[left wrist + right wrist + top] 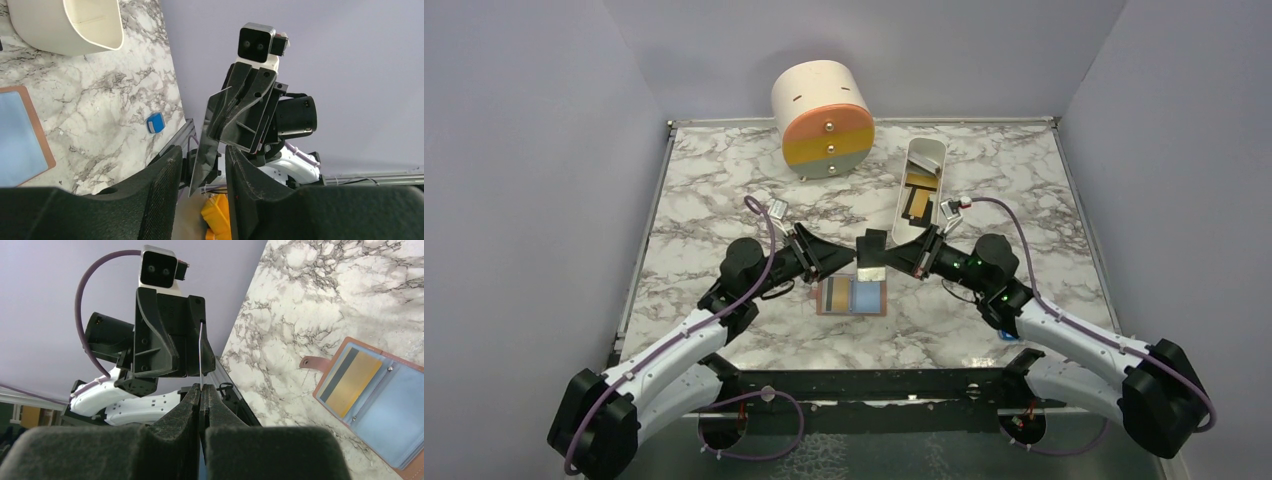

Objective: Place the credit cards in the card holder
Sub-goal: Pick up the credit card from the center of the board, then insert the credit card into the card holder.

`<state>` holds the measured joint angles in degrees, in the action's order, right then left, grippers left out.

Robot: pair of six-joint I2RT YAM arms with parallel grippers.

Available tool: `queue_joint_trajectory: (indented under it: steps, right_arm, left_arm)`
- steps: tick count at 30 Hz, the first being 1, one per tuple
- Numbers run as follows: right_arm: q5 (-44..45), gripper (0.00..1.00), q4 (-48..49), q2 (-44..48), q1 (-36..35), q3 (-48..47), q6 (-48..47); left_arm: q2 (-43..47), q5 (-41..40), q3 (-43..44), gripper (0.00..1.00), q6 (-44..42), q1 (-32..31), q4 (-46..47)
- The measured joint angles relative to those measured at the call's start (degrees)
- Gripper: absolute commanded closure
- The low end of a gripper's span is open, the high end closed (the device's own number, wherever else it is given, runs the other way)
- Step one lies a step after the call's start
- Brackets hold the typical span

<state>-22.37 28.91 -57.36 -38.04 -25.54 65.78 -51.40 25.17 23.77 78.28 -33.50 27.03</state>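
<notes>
Credit card [872,248] pinched in right hand [200,392] (left hand [203,156] astride).

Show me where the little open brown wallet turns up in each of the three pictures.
Top external: the card holder lies open mid-picture on the marble table.
Left wrist: only its blue-lined corner shows, at the left edge.
Right wrist: lower right, open.
Shared landmark: that marble table, under it in every view.

Two end effectors [852,262] [892,262], one card holder [854,297], one tray [925,144], one card [872,243] held aloft
</notes>
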Motion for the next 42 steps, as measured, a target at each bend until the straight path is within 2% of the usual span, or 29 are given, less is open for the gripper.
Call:
queue_joint_trajectory:
  steps: [3, 5, 7, 8, 12, 14, 21, 24, 29, 34, 37, 42]
  right_arm:
    - [-0.31, 0.99, 0.74, -1.09, 0.0, 0.0, 0.31]
    - [-0.46, 0.99, 1.25, -1.6, 0.0, 0.0, 0.61]
    - [-0.66, 0.99, 1.81, -1.97, 0.0, 0.0, 0.79]
    - [-0.74, 0.99, 2.12, -2.14, 0.0, 0.0, 0.94]
    - [-0.85, 0.98, 2.73, -2.47, 0.09, 0.0, 1.27]
    - [-0.83, 0.94, 2.8, -2.6, 0.2, 0.02, 1.27]
    - [-0.59, 0.59, -1.33, -2.16, 0.2, 0.02, -0.76]
    - [1.55, 0.52, -7.21, -0.15, 0.11, 0.0, -3.63]
    - [5.99, 0.51, -16.2, 3.74, 0.11, 0.02, -8.35]
    - [9.16, 0.53, -22.03, 5.38, 0.11, 0.5, -12.55]
    - [9.7, 0.55, -23.71, 3.34, 0.11, 0.63, -15.08]
    - [9.68, 0.58, -26.14, -5.44, 0.11, 0.61, -18.36]
  left_arm:
    - [-0.55, 0.28, 0.02, 0.68, -0.02, 0.0, 0.57]
    - [-1.25, 0.68, 0.28, 0.81, -0.17, -0.02, 0.96]
    - [-2.32, 1.36, 0.79, 0.99, -0.57, -0.04, 1.33]
    - [-2.8, 1.51, 0.98, 1.0, -0.68, -0.13, 1.53]
    - [-3.8, 1.79, 1.25, 1.0, -1.55, -0.09, 2.03]
    - [-4.02, 1.84, 1.64, 1.0, -2.05, -0.09, 1.99]
    - [-4.68, 3.39, 2.4, 1.0, -4.7, 0.0, 2.12]
    - [-4.85, 4.2, 2.4, 1.0, -5.86, 0.09, 2.1]
    - [-6.73, 5.25, 1.33, 1.0, -7.85, 1.07, 2.54]
    - [-8.79, 6.27, -0.85, 1.0, -10.54, 3.98, 2.21]
    - [-9.73, 6.71, -1.84, 1.0, -13.6, 6.27, 0.68]
    - [-13.33, 7.48, -1.92, 1.0, -19.56, 8.7, -2.64]
